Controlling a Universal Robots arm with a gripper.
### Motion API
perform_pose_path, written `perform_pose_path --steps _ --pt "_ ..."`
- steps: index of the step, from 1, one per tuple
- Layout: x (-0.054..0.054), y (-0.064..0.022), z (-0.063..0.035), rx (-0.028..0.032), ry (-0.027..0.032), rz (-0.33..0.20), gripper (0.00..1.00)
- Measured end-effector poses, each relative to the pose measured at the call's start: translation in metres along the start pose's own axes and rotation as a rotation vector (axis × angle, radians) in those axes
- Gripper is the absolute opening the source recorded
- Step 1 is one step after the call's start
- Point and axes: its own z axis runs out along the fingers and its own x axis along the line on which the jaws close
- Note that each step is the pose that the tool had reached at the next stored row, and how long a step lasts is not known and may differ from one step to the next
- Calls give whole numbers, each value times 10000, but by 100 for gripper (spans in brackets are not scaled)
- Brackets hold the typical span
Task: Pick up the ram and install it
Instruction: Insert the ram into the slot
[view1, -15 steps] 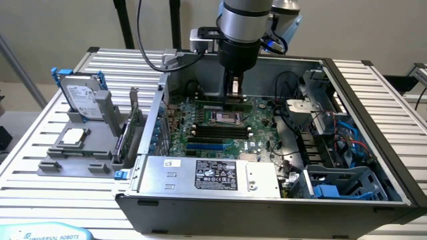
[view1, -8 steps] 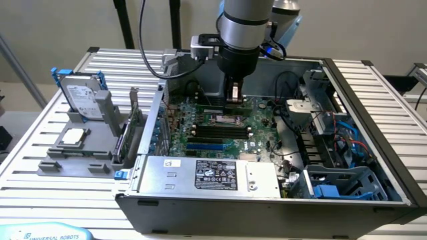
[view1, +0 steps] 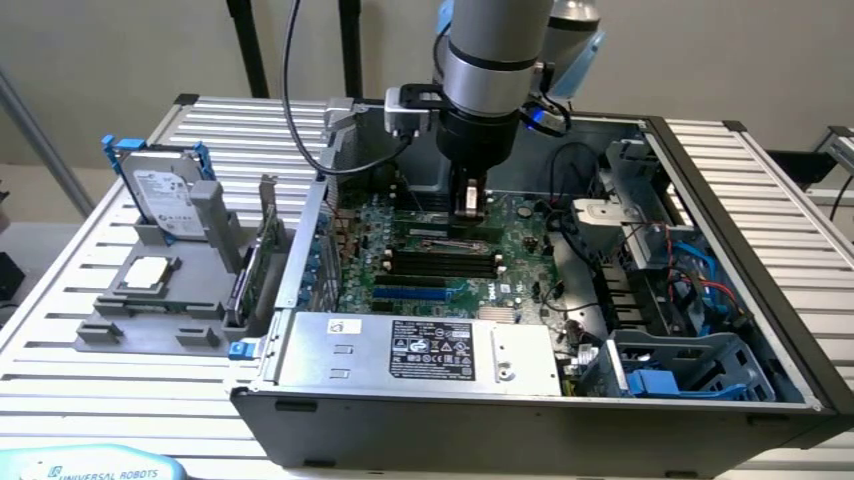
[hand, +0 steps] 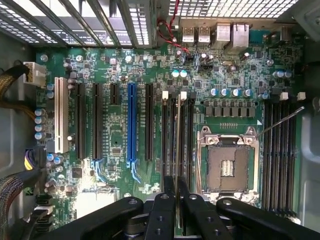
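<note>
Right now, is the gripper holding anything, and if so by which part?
Yes. The gripper holds the ram edge-on between its fingers, clamped on its upper edge, with the stick hanging down over the motherboard slots beside the empty CPU socket.

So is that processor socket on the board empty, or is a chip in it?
Empty: the wrist view shows the socket with bare contacts and no chip seated in its frame.

The motherboard (hand: 150, 60) is glossy green circuit board with matt black plastic slots (hand: 96, 120). The case (view1: 534, 425) is dull grey sheet metal, on a ribbed, brushed aluminium table (view1: 67, 380) at lower left.
</note>
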Motion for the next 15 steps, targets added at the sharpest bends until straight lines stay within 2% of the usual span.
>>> perform_pose_path --steps 15 --pt "52 -11 270 6 0 1 13"
